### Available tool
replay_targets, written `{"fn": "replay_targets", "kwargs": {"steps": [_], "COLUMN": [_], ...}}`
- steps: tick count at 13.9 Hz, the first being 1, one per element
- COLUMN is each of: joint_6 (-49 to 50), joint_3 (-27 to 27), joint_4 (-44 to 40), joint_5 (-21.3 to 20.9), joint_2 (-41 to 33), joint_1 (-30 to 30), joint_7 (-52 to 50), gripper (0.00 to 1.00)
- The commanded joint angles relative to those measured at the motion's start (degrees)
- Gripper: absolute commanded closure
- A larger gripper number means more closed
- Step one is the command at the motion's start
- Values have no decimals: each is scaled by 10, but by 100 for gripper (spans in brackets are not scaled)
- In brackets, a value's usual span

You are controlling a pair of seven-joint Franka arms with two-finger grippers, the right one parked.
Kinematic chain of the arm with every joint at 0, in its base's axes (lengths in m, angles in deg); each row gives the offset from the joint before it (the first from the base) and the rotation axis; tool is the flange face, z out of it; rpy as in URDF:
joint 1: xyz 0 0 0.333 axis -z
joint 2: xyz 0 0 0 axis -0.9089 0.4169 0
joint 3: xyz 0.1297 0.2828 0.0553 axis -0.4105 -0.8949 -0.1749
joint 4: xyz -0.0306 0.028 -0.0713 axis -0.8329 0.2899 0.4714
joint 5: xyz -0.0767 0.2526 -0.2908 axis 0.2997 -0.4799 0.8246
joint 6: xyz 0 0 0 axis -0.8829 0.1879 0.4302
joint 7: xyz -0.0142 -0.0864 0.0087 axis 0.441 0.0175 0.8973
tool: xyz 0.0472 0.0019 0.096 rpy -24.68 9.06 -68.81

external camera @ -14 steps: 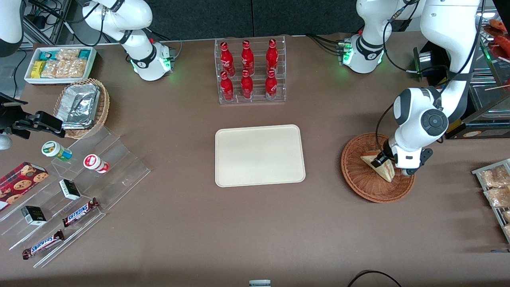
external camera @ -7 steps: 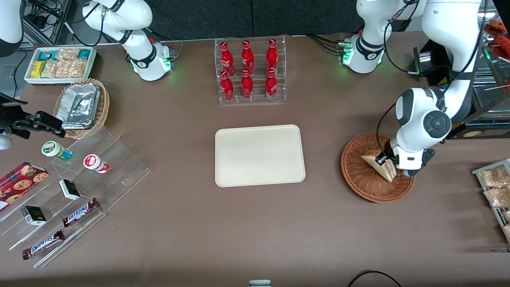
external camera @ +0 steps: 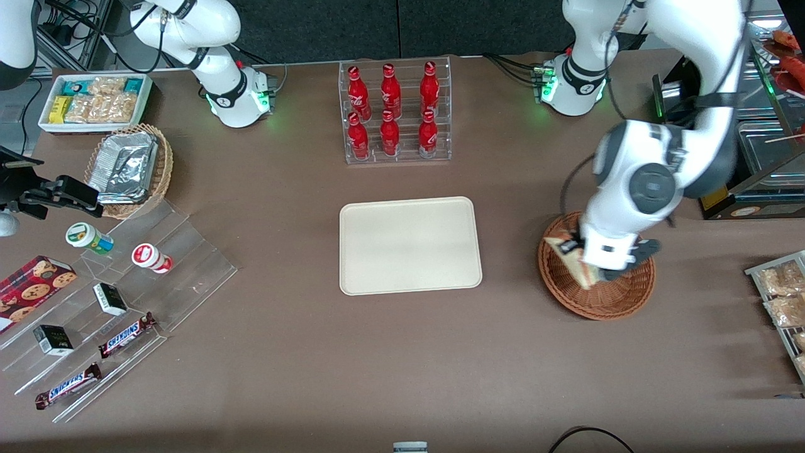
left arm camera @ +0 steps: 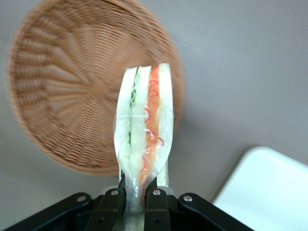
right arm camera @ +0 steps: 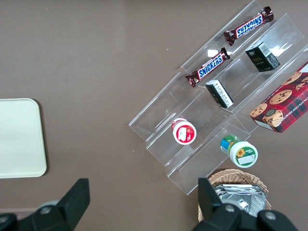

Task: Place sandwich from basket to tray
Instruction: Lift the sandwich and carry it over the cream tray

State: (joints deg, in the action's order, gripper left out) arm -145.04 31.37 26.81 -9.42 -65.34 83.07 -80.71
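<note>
My left gripper (external camera: pixel 582 264) is shut on the sandwich (external camera: pixel 568 257), a wrapped pale wedge with an orange and white filling stripe. It holds the wedge in the air over the basket's (external camera: pixel 604 301) rim on the side toward the tray (external camera: pixel 409 245). The wrist view shows the sandwich (left arm camera: pixel 144 139) pinched between the black fingers of the gripper (left arm camera: pixel 139 199). Below it lie the empty reddish-brown wicker basket (left arm camera: pixel 72 96) and a corner of the cream tray (left arm camera: pixel 269 192). The tray has nothing on it.
A clear rack of red bottles (external camera: pixel 395 113) stands farther from the camera than the tray. A tan basket of foil trays (external camera: pixel 129 167), a white snack bin (external camera: pixel 94 100) and acrylic steps with snacks (external camera: pixel 126 283) lie toward the parked arm's end. Packets (external camera: pixel 780 296) lie past the basket.
The gripper has risen with the sandwich and moved from the basket's middle toward the tray. The wedge has left the basket floor and now hangs over the rim.
</note>
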Motion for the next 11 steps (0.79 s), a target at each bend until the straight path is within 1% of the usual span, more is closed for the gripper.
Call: {"fn": "replay_targets", "kwargs": {"steps": [1,3,4,6,7,11], "joint_6": [4,2,2,2,2,-35], "joint_3": [1,4,7,7,7,12], "joint_4": [-58,-116,-154,-224,-246,-262], "joint_5": [17,63,72,74,74,72], "joint_2": [54,98,129,190,212,253], "joint_1": [65,100,121,165,175,210], "joint_7": [13,13,9,-3,-5,6], "gripper": [100,100,100,100,100,100]}}
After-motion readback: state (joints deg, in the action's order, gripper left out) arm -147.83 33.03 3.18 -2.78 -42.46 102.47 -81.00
